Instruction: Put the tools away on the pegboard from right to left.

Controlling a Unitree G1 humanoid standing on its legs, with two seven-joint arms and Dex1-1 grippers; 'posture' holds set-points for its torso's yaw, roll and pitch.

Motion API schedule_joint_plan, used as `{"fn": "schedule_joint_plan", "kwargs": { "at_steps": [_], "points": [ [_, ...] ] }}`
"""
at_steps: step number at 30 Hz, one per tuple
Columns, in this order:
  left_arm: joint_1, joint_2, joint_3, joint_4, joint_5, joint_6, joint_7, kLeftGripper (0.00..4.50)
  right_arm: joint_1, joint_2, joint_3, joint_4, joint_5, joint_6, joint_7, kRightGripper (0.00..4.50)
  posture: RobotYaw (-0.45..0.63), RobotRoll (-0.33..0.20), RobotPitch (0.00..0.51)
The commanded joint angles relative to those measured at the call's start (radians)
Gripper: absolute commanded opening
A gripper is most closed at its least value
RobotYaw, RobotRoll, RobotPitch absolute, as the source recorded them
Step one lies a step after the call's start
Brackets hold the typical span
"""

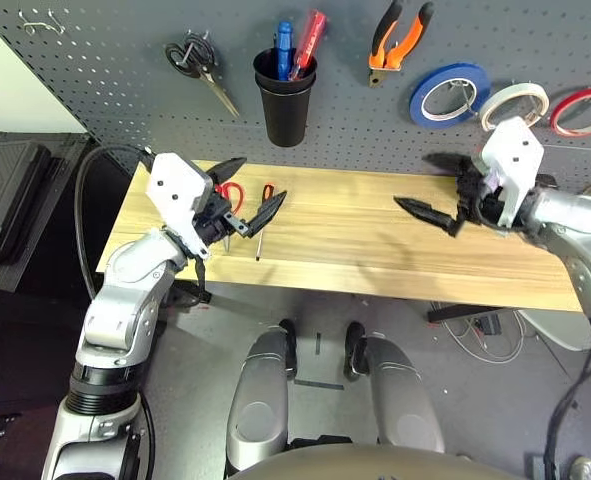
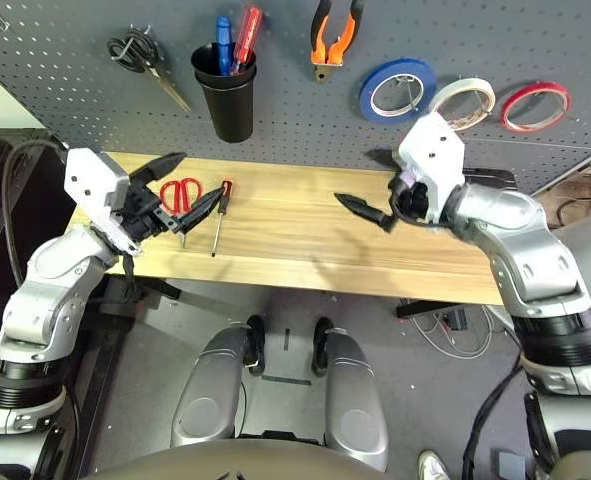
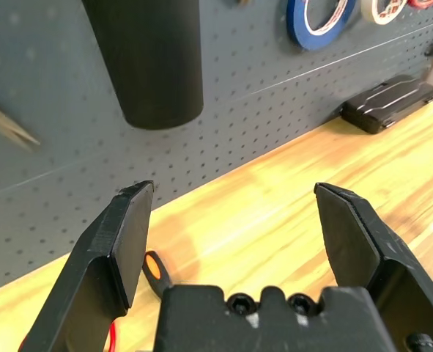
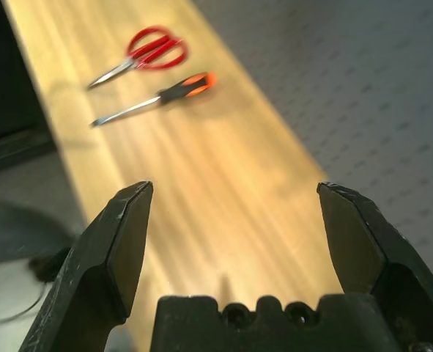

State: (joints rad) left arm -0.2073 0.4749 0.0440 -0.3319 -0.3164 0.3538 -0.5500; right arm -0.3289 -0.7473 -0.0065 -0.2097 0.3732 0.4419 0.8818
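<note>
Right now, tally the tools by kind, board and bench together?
Tape rolls: 3 (blue, white, red), all on the pegboard
Scissors: 2 (black-handled hung up, red-handled on the bench)
Pliers: 1, hung up
Screwdrivers: 3 (two in the black cup, one on the bench)
Total: 9

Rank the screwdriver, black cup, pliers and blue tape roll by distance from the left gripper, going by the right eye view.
From the left gripper:
1. Screwdriver, on the table beside its fingertips.
2. Black cup, on the pegboard above.
3. Pliers, hung further right.
4. Blue tape roll, hung right of the pliers.
</note>
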Motion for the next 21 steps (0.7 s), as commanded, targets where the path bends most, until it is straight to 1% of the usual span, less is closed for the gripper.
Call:
{"fn": "schedule_joint_plan", "kwargs": {
  "at_steps": [1, 3, 5, 7, 10, 13, 17, 21],
  "points": [
    [0.004, -0.016, -0.017, 0.032, 0.009, 0.051, 0.026, 4.5, 0.043, -0.033, -0.002, -0.024, 0.019, 0.013, 0.056, 4.47, 0.14, 0.0, 0.295],
    [-0.009, -0.025, -0.027, 0.053, 0.017, 0.097, 0.049, 4.5, 0.057, -0.055, 0.004, -0.025, 0.013, 0.029, 0.073, 4.47, 0.13, 0.0, 0.3],
    [-0.037, -0.035, -0.051, 0.091, 0.047, 0.159, 0.088, 4.5, 0.063, -0.074, 0.013, -0.027, 0.001, 0.043, 0.083, 4.47, 0.13, 0.0, 0.301],
    [-0.079, -0.065, -0.069, 0.152, 0.064, 0.198, 0.122, 4.5, 0.065, -0.087, 0.022, -0.031, -0.008, 0.061, 0.087, 4.47, 0.12, 0.0, 0.305],
    [-0.131, -0.122, -0.071, 0.273, 0.082, 0.198, 0.162, 4.5, 0.07, -0.105, 0.039, -0.044, -0.028, 0.074, 0.092, 4.47, 0.1, 0.0, 0.308],
    [-0.188, -0.162, -0.077, 0.414, 0.119, 0.19, 0.201, 4.5, 0.086, -0.12, 0.052, -0.05, -0.048, 0.071, 0.091, 4.47, 0.08, 0.0, 0.315],
    [-0.271, -0.181, -0.093, 0.565, 0.14, 0.206, 0.186, 4.5, 0.111, -0.125, 0.055, -0.055, -0.063, 0.066, 0.089, 4.47, 0.06, 0.0, 0.322],
    [-0.378, -0.2, -0.109, 0.766, 0.177, 0.204, 0.184, 4.5, 0.154, -0.12, 0.051, -0.074, -0.072, 0.082, 0.064, 4.47, 0.04, 0.0, 0.334]
  ]
}}
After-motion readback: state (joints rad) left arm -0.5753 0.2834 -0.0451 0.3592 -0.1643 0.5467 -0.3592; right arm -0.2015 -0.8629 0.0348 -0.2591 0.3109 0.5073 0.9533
